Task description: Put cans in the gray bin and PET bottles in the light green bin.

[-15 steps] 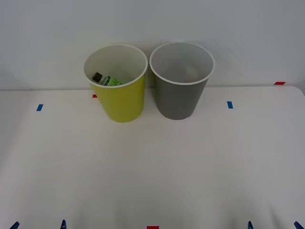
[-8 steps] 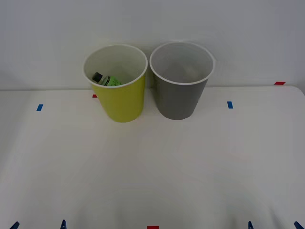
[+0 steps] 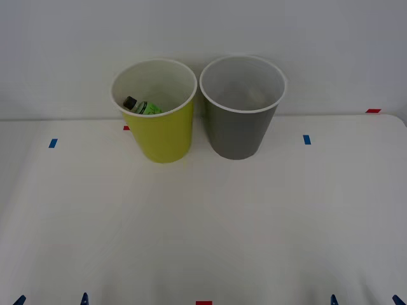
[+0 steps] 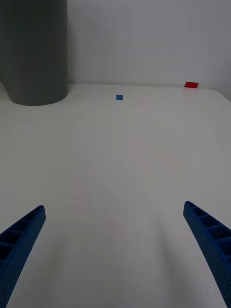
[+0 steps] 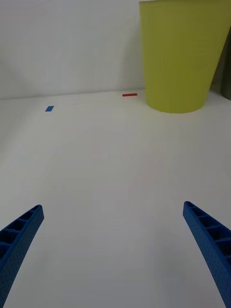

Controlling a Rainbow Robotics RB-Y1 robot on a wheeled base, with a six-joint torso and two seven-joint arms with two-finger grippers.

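Risk looks low: PET bottle (image 3: 144,107) lies inside the light green bin (image 3: 164,136), at nine o'clock of the gray bin (image 3: 236,130). Left gripper (image 3: 51,299) and right gripper (image 3: 364,299) wait at six o'clock, fingers apart, empty. A careless reach could topple either bin.

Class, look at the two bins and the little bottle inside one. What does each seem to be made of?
Light green bin and gray bin: probably matte moulded plastic, smooth even walls with white rims. PET bottle: apparently clear plastic, with a green label and dark cap.
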